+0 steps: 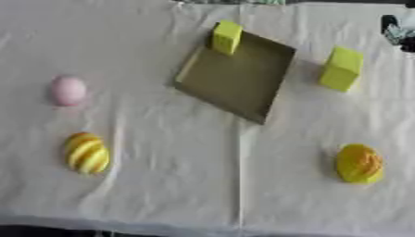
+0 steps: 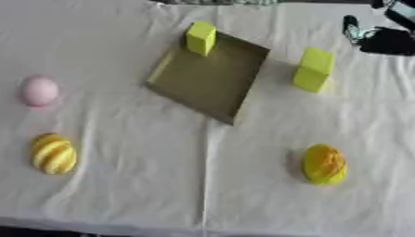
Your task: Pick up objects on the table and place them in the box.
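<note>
One yellow block [image 1: 226,36] in box [image 1: 235,78] (far corner) | right hand [image 2: 387,40] well apart

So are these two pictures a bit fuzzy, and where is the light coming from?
Left eye view: everything is softly blurred, with fuzzy edges on the pink egg and striped egg. The light is even, with no glare. Right eye view: the same softness, and faint shadows lie left of the yellow block and the yellow egg, so the light probably comes from the right.
</note>
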Tool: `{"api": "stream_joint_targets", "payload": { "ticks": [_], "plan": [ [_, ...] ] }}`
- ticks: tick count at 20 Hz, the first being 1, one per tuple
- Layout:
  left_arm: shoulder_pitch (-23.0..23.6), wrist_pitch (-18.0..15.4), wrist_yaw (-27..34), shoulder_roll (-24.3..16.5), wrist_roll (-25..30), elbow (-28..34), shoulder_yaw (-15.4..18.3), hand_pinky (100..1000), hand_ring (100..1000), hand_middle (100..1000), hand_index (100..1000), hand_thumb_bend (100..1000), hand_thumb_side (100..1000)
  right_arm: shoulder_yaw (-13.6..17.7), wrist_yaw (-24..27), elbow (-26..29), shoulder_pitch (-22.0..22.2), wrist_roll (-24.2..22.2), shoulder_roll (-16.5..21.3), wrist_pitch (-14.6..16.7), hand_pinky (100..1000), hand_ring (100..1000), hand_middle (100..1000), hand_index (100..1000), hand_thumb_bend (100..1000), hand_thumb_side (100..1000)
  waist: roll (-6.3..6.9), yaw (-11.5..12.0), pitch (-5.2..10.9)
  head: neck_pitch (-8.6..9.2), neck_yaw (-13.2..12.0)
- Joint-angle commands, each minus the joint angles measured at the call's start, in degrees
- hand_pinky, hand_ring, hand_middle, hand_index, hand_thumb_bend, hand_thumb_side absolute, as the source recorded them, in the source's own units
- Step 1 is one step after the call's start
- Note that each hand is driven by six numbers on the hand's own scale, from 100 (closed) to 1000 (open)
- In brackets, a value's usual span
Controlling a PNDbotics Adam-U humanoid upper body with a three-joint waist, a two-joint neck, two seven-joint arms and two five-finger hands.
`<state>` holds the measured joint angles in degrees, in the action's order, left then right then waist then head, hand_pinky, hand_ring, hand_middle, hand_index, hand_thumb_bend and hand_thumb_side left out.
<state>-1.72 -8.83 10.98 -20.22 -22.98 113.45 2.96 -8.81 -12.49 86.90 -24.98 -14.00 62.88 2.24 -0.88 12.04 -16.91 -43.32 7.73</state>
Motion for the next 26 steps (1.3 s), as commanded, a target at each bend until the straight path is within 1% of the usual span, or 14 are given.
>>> {"api": "stream_joint_targets", "payload": {
  "ticks": [1, 5, 7, 8, 9, 10, 11, 12, 16, 18, 20, 23, 25, 26],
  "plan": [
    [-0.4, 0.0, 0.1, -1.6, 0.2, 1.1, 0.1, 810, 721, 676, 755, 100, 696, -0.6, -0.8, -1.9, -1.8, -3.5, 2.1, 0.8, 956, 1000, 929, 973, 100, 559, -0.76, 0.0, 9.5, 0.12, 0.3],
    [-0.4, 0.1, 0.4, -1.6, 0.3, 1.1, 0.0, 809, 719, 673, 753, 100, 698, -1.9, 0.5, -3.2, -3.2, -7.7, 1.3, 1.3, 975, 1000, 946, 982, 100, 490, -0.69, -0.1, 9.46, 0.19, 0.4],
    [-0.4, 0.2, 0.5, -1.6, 0.3, 1.1, -0.1, 809, 718, 672, 753, 100, 698, -2.4, 1.4, -3.3, -3.5, -9.3, 1.0, 1.3, 991, 1000, 958, 989, 100, 422, -0.66, -0.1, 9.42, 0.24, 0.5],
    [-0.4, 0.2, 0.5, -1.6, 0.3, 1.1, -0.1, 809, 718, 670, 752, 100, 698, -2.6, 1.7, -3.3, -3.6, -9.9, 0.9, 1.3, 1000, 1000, 962, 995, 100, 355, -0.65, -0.1, 9.41, 0.21, 0.5],
    [-0.4, 0.2, 0.6, -1.6, 0.3, 1.1, -0.1, 809, 718, 670, 752, 100, 699, -2.9, 1.9, -3.2, -3.7, -10.4, 0.8, 1.3, 1000, 1000, 964, 997, 100, 339, -0.65, -0.1, 9.4, 0.19, 0.5],
    [-0.3, 0.2, 0.6, -1.6, 0.3, 1.1, -0.1, 809, 717, 669, 752, 100, 699, -3.0, 1.9, -3.2, -3.8, -10.8, 0.7, 1.2, 1000, 1000, 962, 995, 100, 281, -0.66, -0.1, 9.39, 0.19, 0.5],
    [-0.3, 0.3, 0.7, -1.6, 0.3, 1.1, -0.1, 809, 717, 668, 752, 100, 700, -3.2, 1.7, -3.0, -3.8, -11.1, 0.7, 1.1, 1000, 1000, 960, 993, 100, 250, -0.66, -0.1, 9.38, 0.18, 0.5],
    [-0.3, 0.3, 0.8, -1.5, 0.3, 1.1, -0.1, 809, 717, 668, 751, 100, 700, -3.4, 1.6, -2.9, -3.8, -11.2, 0.6, 0.9, 1000, 1000, 962, 995, 100, 239, -0.67, -0.1, 9.37, 0.17, 0.5],
    [-0.2, 0.3, 1.0, -1.5, 0.3, 1.1, -0.2, 809, 715, 665, 751, 100, 701, -4.3, -0.2, -2.6, -4.1, -11.2, 0.2, 0.1, 1000, 1000, 976, 1000, 100, 393, -0.72, 0.0, 9.36, 0.17, 0.6],
    [-0.2, 0.3, 1.1, -1.4, 0.4, 1.1, -0.2, 809, 715, 664, 751, 100, 702, -4.6, -1.4, -2.8, -4.3, -10.9, -0.1, -0.4, 1000, 1000, 987, 1000, 100, 426, -0.73, 0.0, 9.35, 0.2, 0.7],
    [-0.2, 0.4, 1.2, -1.4, 0.4, 1.1, -0.2, 809, 714, 663, 751, 100, 703, -5.0, -2.8, -3.0, -4.6, -10.9, -0.4, -0.5, 1000, 1000, 993, 1000, 106, 386, -0.73, 0.1, 9.3, 0.18, 0.7],
    [-0.1, 0.5, 1.5, -1.4, 0.3, 1.1, -0.3, 810, 713, 661, 751, 100, 705, -5.5, -3.7, -3.1, -4.7, -11.6, -0.8, -0.2, 1000, 1000, 997, 1000, 162, 277, -0.75, 0.1, 9.23, 0.07, 0.7],
    [-0.1, 0.5, 1.6, -1.4, 0.4, 1.1, -0.3, 810, 713, 660, 751, 100, 705, -5.6, -4.0, -3.2, -4.8, -12.1, -0.9, -0.1, 1000, 1000, 998, 1000, 204, 175, -0.77, 0.1, 9.2, 0.01, 0.7],
    [-0.1, 0.5, 1.6, -1.3, 0.4, 1.1, -0.3, 810, 713, 660, 751, 100, 705, -5.7, -4.2, -3.3, -4.9, -12.2, -1.0, -0.1, 1000, 1000, 998, 1000, 207, 165, -0.77, 0.1, 9.18, 0.01, 0.7]
  ]
}}
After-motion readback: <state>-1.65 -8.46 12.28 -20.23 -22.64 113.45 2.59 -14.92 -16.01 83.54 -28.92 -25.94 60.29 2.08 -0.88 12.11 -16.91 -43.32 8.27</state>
